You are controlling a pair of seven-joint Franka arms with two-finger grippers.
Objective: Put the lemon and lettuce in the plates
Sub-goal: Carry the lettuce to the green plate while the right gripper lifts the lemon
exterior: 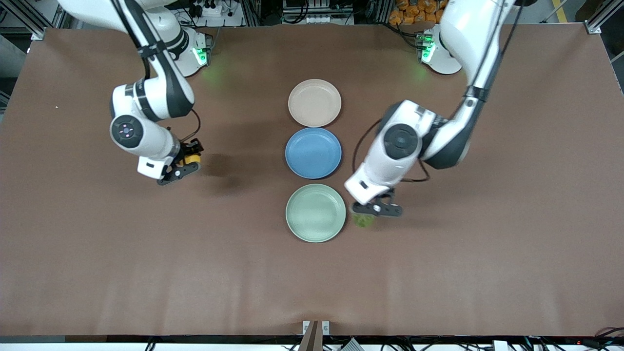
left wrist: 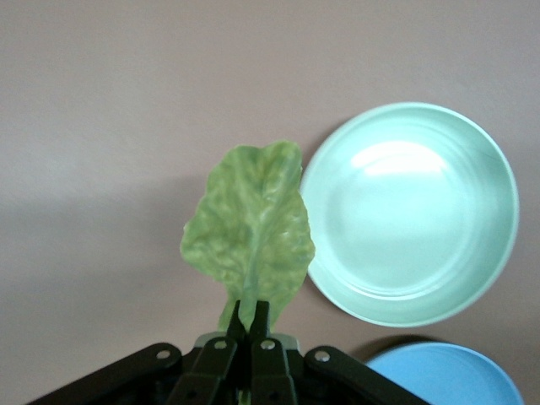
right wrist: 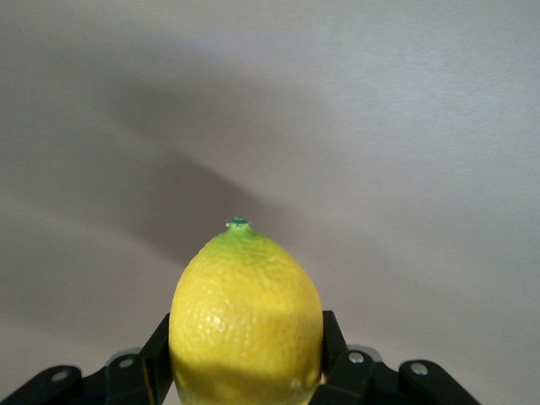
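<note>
Item: my left gripper (exterior: 371, 210), pinched on the lettuce (left wrist: 250, 226) stem, leaf hanging over the tabletop (exterior: 487, 243) just beside the mint plate (exterior: 316, 213).
Item: my right gripper (exterior: 187, 163), clamped around the lemon (right wrist: 246, 316), over bare tabletop toward the right arm's end.
Item: beige-pink plate (exterior: 314, 102), nearest the bases' edge; blue plate (exterior: 313, 153) between the two.

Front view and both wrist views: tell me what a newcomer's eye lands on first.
Three plates in a row down the table's middle: beige-pink plate nearest the robots' bases, blue plate between, mint green plate nearest the front camera. The left gripper is shut on the lettuce beside the mint green plate. The right gripper, toward the right arm's end, is shut on the lemon.
</note>
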